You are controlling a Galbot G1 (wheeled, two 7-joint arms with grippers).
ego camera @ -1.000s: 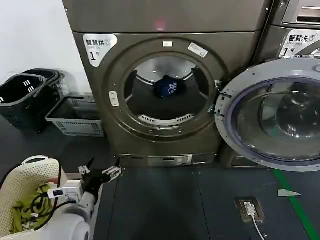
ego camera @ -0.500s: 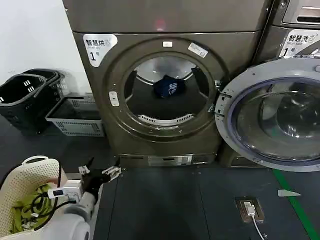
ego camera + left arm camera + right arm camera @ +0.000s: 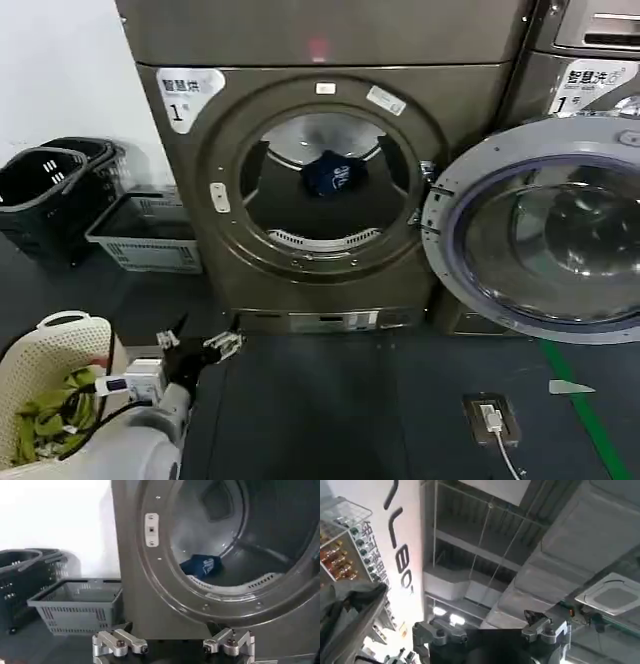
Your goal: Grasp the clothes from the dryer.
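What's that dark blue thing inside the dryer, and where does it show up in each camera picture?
Head view: the dark blue crumpled garment lies in the drum, seen through the round door opening.
Left wrist view: the same garment, low in the drum.
Right wrist view: not there; it faces the ceiling.
Shared landmark: grey plastic basket.

We are in a self-service laundry: a large front-loading dryer (image 3: 320, 170) with its round door (image 3: 535, 225) swung open carries a number "1" sticker (image 3: 187, 92), and a second numbered machine (image 3: 590, 80) stands right beside it. Empty plastic laundry baskets (image 3: 140, 232) and black baskets (image 3: 50, 190) wait by the wall on the left, while a cream hamper (image 3: 50, 380) holds green cloth on the dark floor.
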